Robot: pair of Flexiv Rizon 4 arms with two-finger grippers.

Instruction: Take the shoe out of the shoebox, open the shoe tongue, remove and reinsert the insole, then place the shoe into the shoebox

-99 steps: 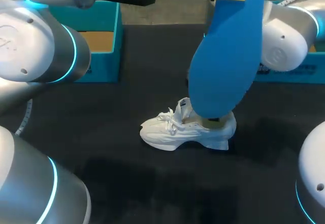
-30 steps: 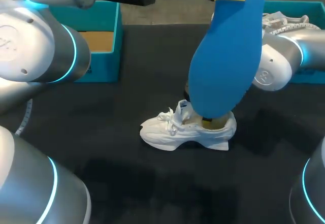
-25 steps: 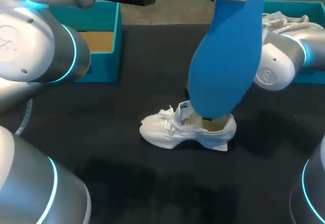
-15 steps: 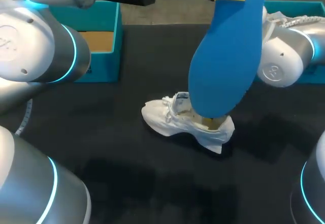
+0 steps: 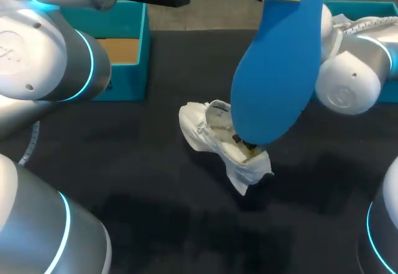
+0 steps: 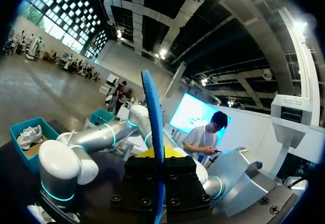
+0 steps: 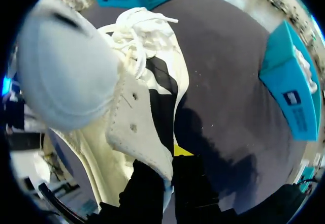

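**Over the matte black tabletop (image 5: 155, 218): white lace-up sneaker (image 5: 214, 134) and blue foam insole (image 5: 277, 69), each clamped**

Left arm (image 5: 50, 56): enters from the left and runs along the far edge of the head view, with its wrist high over the middle.

Left gripper (image 6: 159, 155): both fingers press on the narrower end of the insole, which shows edge-on between them in the left wrist view. The insole hangs with its flat face toward the head camera and its broad end lowest, covering part of the sneaker.

Right arm (image 5: 345, 87): enters from the right. Its rounded joint sits beside the insole and the forearm passes behind it.

Right gripper (image 7: 165, 163): fingers nearly together, pinching the rim of the sneaker's opening from two sides.

Sneaker: tilted, with the toe toward the far left, the heel toward the near right and the opening turned upward. The white laces are bunched over the forefoot. Whether the sole touches the tabletop cannot be told.

Surface:
- Teal cardboard shoebox (image 5: 127, 63) at the far left, brown inside.
- Second teal shoebox (image 5: 373, 5) at the far right, holding another white shoe (image 7: 306, 74).
- Both boxes stand well apart from the sneaker.
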